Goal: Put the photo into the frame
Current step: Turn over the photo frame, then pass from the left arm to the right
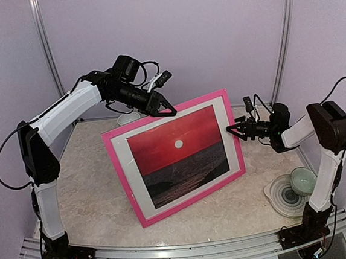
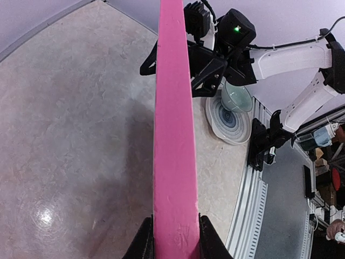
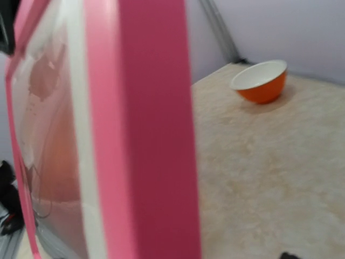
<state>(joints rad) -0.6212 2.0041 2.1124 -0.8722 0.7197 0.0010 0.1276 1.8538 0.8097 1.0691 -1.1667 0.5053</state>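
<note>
The frame [image 2: 173, 135] stands tilted on its lower edge on the table [image 1: 94, 197]. The photo [image 1: 175, 153] shows through the white mat [image 1: 127, 164], so it looks seated, though the back is hidden. The left gripper [image 1: 165, 112] is clenched on the frame's top edge. The right gripper [image 1: 232, 129] is spread, its jaws straddling the frame's right edge; whether they touch it is unclear. If the left lets go before the right bites, the frame could topple flat. A skewed pinch could twist it and pop the photo loose.

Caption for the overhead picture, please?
Left gripper grips the pink frame standing, sunset photo inside; right gripper open at its side edge.
</note>
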